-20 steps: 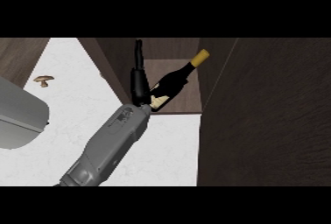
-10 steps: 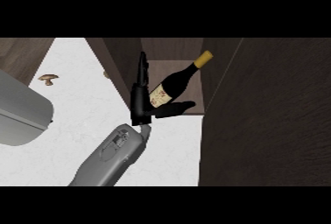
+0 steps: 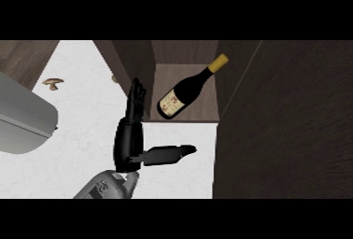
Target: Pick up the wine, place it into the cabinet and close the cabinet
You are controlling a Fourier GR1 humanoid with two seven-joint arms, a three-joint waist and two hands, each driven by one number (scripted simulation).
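While wine (image 3: 185, 93) lies inside cabinet (image 3: 289, 121), left hand (image 3: 131, 140) open alongside.

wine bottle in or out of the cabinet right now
In. The wine bottle lies tilted on the floor of the cabinet, between its dark walls, neck toward the back. The open hand is apart from it.

White marbled counter (image 3: 82, 154) carrying a small brown mushroom (image 3: 52, 83) at ten o'clock; wine bottle (image 3: 185, 93) lying on cabinet shelf (image 3: 207, 109) at one o'clock.

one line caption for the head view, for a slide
Dark glass wine bottle lies inside the brown wooden cabinet; open left robot hand beside it.
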